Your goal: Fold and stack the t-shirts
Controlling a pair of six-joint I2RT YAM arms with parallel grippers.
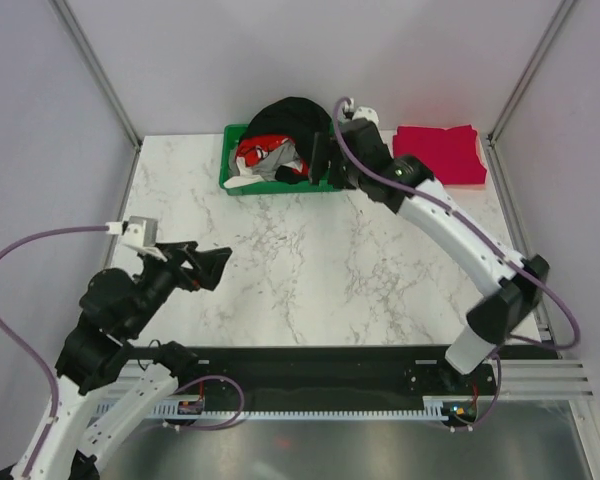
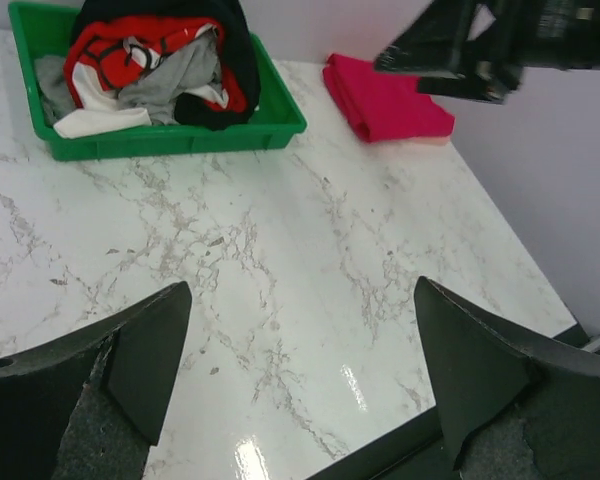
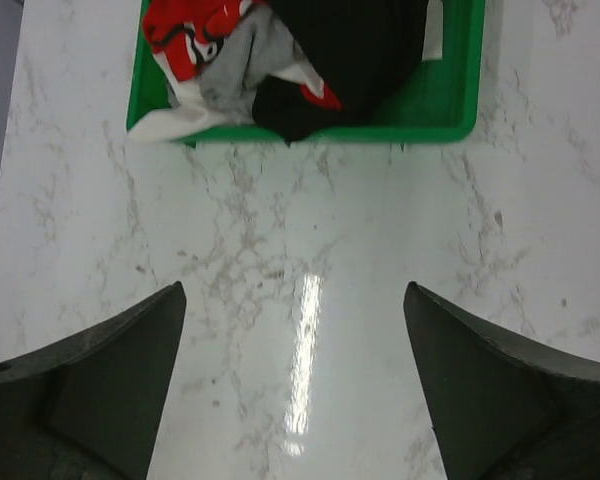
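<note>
The right end effector (image 1: pixel 318 158), apart and empty, hangs by the far bin (image 1: pixel 230 150) of heaped shirts (image 1: pixel 280 125). A folded pink shirt (image 1: pixel 437 152) lies far right. The left end effector (image 1: pixel 208 266) is apart, near left. Advise pinching one top layer only.

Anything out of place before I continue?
Only one thing: the white t-shirt droops over the rim at the near left corner of the green bin. The folded crimson-pink t-shirt lies neatly at the far right of the table.
</note>
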